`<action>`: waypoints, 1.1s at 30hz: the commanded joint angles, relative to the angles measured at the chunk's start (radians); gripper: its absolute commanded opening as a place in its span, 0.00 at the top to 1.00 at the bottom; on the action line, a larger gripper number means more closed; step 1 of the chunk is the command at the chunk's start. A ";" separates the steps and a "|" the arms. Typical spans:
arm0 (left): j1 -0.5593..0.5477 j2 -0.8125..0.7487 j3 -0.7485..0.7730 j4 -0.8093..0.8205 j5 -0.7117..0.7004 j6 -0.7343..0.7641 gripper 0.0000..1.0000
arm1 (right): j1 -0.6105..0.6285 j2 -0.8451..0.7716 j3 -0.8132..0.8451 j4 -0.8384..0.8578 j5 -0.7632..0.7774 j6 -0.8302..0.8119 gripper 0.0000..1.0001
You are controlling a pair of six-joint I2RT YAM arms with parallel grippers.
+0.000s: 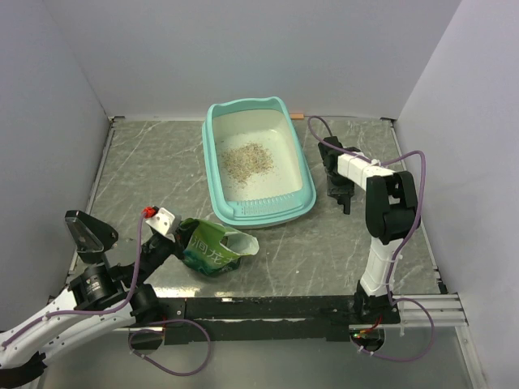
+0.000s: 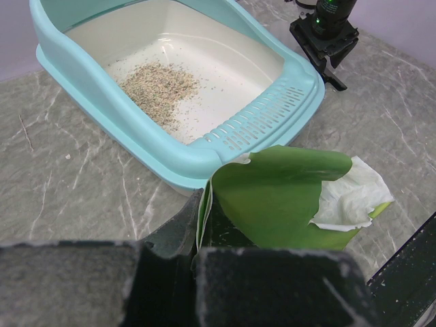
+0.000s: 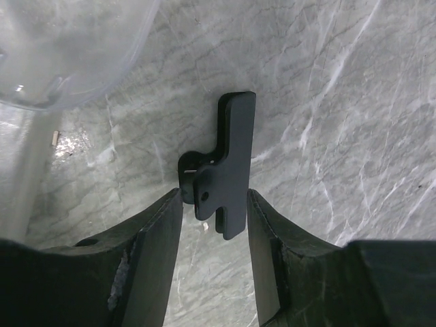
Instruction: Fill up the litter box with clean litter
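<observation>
Pinching green bag with illegible print, left gripper together; right gripper apart, straddling black clip.

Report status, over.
Left jaws shut on green bag. Right jaws open astride black clip. Litter box holds small litter patch. Box top unobstructed.

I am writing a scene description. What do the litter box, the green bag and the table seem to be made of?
The litter box: smooth turquoise moulded plastic, slight sheen, slotted rim.
The green bag: thin glossy film, probably plastic; it creases and is whitish inside.
The table: grey marble-look surface with pale veins; stone or printed laminate, I cannot tell.
</observation>
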 commanded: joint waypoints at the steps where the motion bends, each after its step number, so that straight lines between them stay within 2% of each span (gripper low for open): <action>1: 0.005 -0.011 0.037 0.078 -0.008 -0.016 0.99 | 0.002 0.020 0.038 -0.002 0.038 0.005 0.52; 3: 0.007 -0.013 0.037 0.078 -0.007 -0.016 0.99 | 0.002 0.032 0.041 -0.006 0.041 0.003 0.53; 5: 0.007 -0.014 0.037 0.078 -0.005 -0.016 0.99 | 0.002 0.043 0.047 -0.006 0.041 0.003 0.59; 8: 0.005 -0.016 0.035 0.078 -0.004 -0.016 0.99 | 0.000 0.048 0.047 -0.005 0.049 0.002 0.76; 9: 0.005 -0.014 0.037 0.079 -0.004 -0.015 0.99 | 0.000 0.054 0.052 -0.011 0.049 0.001 0.84; 12: 0.007 -0.014 0.037 0.078 -0.004 -0.016 0.99 | 0.002 0.060 0.058 -0.019 0.053 0.003 1.00; 20: 0.005 -0.008 0.037 0.078 -0.005 -0.015 0.99 | 0.008 -0.060 0.020 -0.005 0.072 0.011 1.00; 26: 0.005 0.004 0.045 0.073 -0.016 -0.016 0.98 | 0.031 -0.309 -0.040 -0.020 0.046 0.028 1.00; 27: 0.007 0.003 0.046 0.072 -0.022 -0.016 0.96 | 0.037 -0.346 -0.055 -0.019 0.020 0.031 1.00; 28: 0.005 -0.004 0.049 0.070 -0.030 -0.018 0.88 | 0.043 -0.385 -0.063 -0.020 0.004 0.028 1.00; 31: 0.007 -0.014 0.060 0.068 -0.051 -0.024 0.75 | 0.068 -0.536 -0.089 -0.028 -0.086 0.031 1.00; 33: 0.007 -0.004 0.095 0.047 -0.054 -0.045 0.73 | 0.082 -0.644 -0.103 -0.023 -0.176 0.041 1.00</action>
